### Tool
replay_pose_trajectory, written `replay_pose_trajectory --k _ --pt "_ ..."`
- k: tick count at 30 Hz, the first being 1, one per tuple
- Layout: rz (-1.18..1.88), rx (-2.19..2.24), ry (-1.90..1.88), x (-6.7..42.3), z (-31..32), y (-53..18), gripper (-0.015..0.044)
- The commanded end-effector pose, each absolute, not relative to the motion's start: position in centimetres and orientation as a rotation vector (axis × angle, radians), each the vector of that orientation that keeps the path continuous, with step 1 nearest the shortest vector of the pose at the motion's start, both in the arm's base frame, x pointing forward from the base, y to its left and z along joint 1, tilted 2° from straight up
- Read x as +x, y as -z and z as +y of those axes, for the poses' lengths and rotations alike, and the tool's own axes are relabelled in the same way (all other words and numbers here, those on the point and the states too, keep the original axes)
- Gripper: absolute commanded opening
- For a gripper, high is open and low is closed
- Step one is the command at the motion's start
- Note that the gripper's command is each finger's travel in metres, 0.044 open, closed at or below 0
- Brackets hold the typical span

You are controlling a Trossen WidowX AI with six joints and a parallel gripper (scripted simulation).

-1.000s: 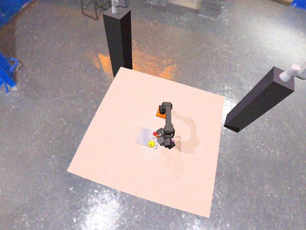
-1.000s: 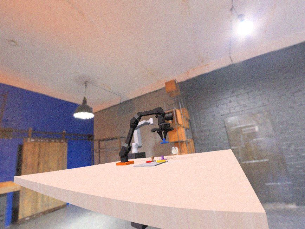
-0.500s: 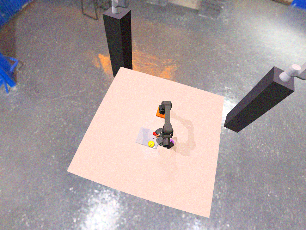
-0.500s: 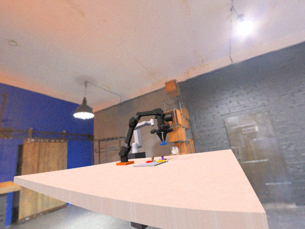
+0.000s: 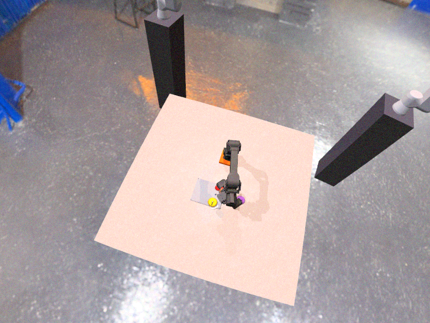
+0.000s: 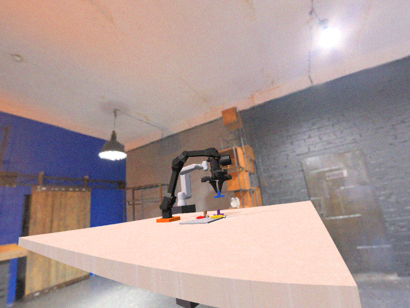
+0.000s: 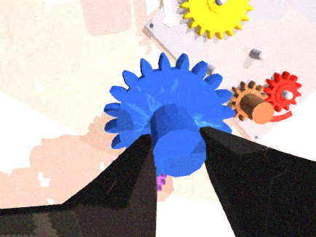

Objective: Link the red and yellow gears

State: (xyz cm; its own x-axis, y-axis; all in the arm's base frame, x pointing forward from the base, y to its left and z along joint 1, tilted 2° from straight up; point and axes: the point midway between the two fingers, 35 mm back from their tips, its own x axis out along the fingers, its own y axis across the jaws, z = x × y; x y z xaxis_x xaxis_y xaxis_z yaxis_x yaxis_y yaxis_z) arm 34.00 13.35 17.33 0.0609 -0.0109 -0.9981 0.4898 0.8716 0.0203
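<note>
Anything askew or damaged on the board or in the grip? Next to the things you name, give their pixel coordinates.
Nothing stands out. The blue gear point(image 6: 218, 196) point(image 7: 164, 87) hangs by its knob between the closed gripper's point(image 6: 217, 191) point(image 7: 176, 134) fingers, teeth unbroken where visible. The brown gear point(image 7: 250, 91) sits beside the red gear point(image 5: 216, 188) point(image 7: 279, 87); whether it's fully seated, I can't tell.
</note>
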Motion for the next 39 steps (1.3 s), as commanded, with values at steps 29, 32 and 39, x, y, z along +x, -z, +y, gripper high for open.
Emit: replay_pose_trajectory --k 29,32,39 --pt "1.475 0.396 0.396 33.0 10.7 -13.8 0.0" --pt "1.475 0.395 0.397 32.8 10.4 -13.5 0.0" --pt "1.475 0.395 0.397 32.5 9.9 -12.7 0.0"
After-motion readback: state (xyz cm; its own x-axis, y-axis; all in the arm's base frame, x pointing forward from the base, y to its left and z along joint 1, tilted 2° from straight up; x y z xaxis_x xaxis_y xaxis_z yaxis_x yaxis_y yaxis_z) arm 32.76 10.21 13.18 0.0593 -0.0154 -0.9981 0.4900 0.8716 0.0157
